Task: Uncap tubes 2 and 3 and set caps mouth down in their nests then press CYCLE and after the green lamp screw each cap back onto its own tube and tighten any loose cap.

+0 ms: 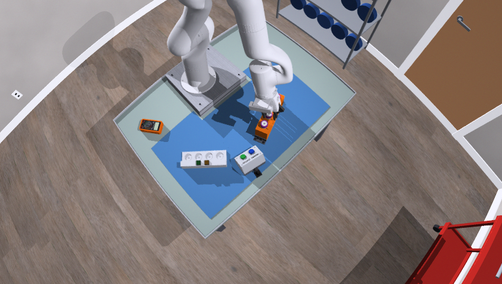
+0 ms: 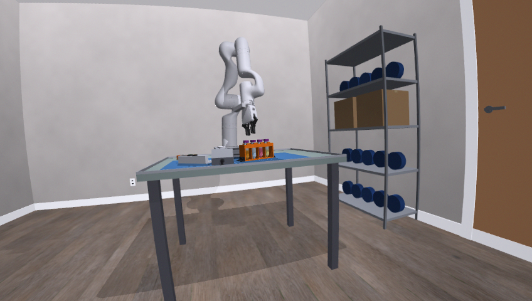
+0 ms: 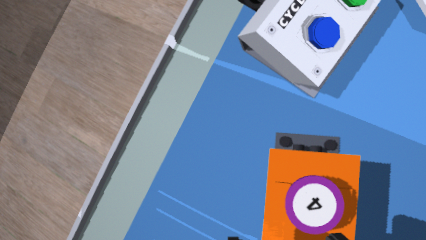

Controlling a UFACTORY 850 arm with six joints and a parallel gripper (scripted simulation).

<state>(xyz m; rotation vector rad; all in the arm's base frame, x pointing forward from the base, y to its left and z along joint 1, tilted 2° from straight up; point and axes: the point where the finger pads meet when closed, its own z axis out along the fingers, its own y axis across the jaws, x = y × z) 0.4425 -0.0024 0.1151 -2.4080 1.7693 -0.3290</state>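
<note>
The orange decapping station (image 1: 264,132) (image 2: 256,152) (image 3: 300,165) stands on the blue mat, and all of its tubes carry purple caps, as the side view shows. The cap marked 4 (image 3: 314,204) (image 1: 263,123) sits at the end nearest the key housing. My gripper (image 1: 273,112) (image 2: 249,129) (image 3: 286,238) is open and empty. It hangs a little above the station, over the tubes beside tube 4. The white cap tray (image 1: 186,163) (image 2: 192,158) has empty nests and both lamps are dark. The key housing (image 1: 255,165) (image 3: 280,47) carries the blue CYCLE key (image 1: 251,151) (image 3: 324,32) and the green READY key (image 1: 243,157).
An orange multimeter (image 1: 150,125) lies at the table's left side. The arm's base plate (image 1: 225,75) is at the back. A metal shelf (image 2: 384,126) with blue discs stands to the right of the table. The table edge (image 3: 150,100) runs close to the station.
</note>
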